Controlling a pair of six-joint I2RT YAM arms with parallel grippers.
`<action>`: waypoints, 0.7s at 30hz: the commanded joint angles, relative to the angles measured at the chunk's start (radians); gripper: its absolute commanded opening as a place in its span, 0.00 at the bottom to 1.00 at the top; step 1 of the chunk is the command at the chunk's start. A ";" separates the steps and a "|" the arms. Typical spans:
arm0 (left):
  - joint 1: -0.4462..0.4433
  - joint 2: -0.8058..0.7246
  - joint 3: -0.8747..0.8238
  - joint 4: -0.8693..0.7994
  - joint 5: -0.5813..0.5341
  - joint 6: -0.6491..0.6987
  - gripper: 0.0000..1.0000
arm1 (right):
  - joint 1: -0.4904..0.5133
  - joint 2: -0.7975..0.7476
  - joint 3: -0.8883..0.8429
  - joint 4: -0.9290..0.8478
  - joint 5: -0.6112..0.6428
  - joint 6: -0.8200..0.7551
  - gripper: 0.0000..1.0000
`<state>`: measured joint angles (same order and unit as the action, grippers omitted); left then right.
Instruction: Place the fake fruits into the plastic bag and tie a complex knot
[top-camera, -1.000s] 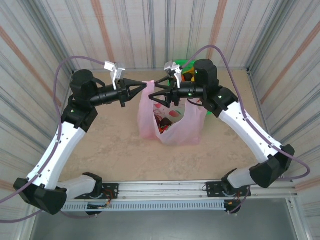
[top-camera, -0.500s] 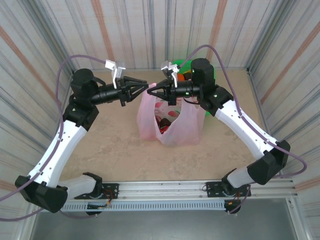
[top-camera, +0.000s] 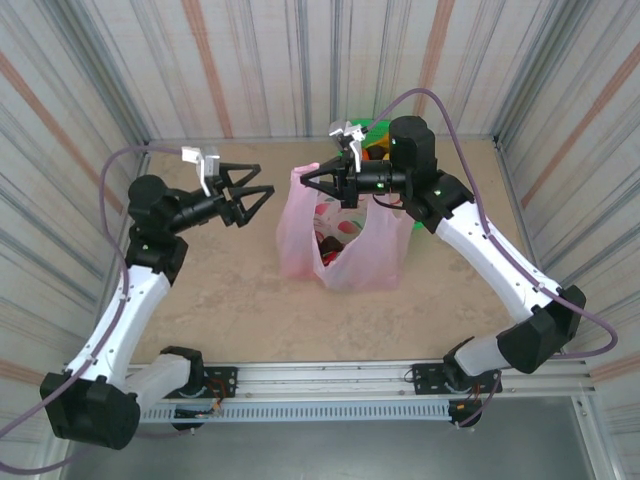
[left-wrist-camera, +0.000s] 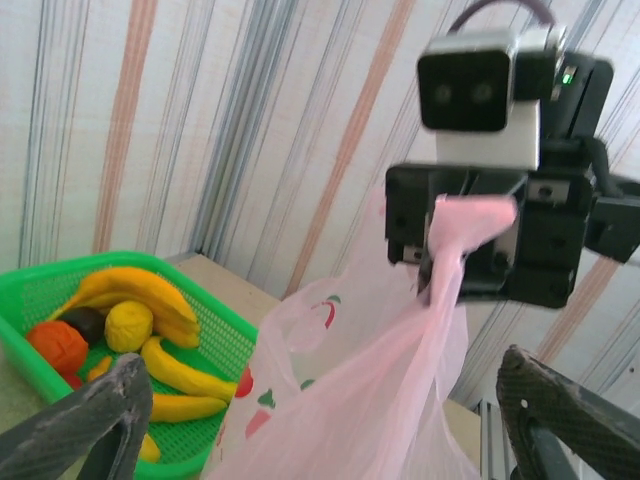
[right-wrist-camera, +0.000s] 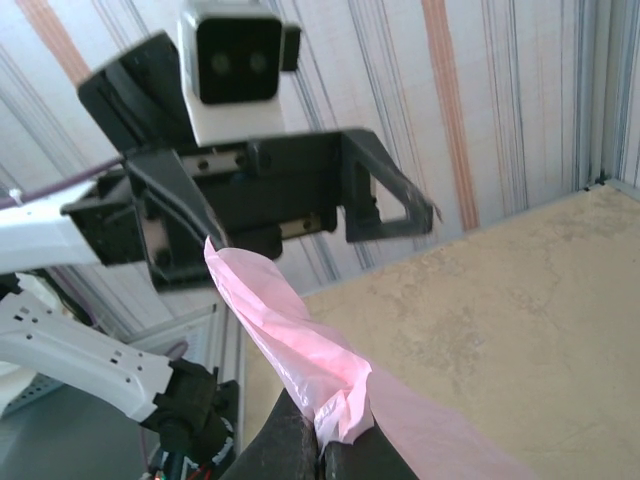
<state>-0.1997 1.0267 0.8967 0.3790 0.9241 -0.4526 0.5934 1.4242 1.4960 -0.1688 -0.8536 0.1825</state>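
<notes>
Pink bag (top-camera: 345, 258) handle (left-wrist-camera: 452, 250) pinched in my right gripper (top-camera: 308, 180), left gripper (top-camera: 262, 182) spread wide nearby; I should hold it taut for regrasping.

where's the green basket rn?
Top view: the green basket sits at the back, right of centre, just behind the plastic bag. In the left wrist view it's lower left, holding bananas.
</notes>
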 joint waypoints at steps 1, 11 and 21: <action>-0.037 -0.010 -0.053 0.165 0.022 0.046 0.95 | -0.003 -0.039 0.004 0.012 0.002 0.053 0.00; -0.146 0.142 0.010 0.233 0.058 0.155 0.95 | 0.000 -0.046 0.004 0.032 -0.022 0.096 0.00; -0.231 0.284 0.063 0.298 0.119 0.165 0.66 | -0.001 -0.053 -0.002 0.057 -0.033 0.121 0.00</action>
<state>-0.4225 1.2873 0.9199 0.6205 0.9970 -0.3046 0.5934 1.4155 1.4956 -0.1642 -0.8616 0.2729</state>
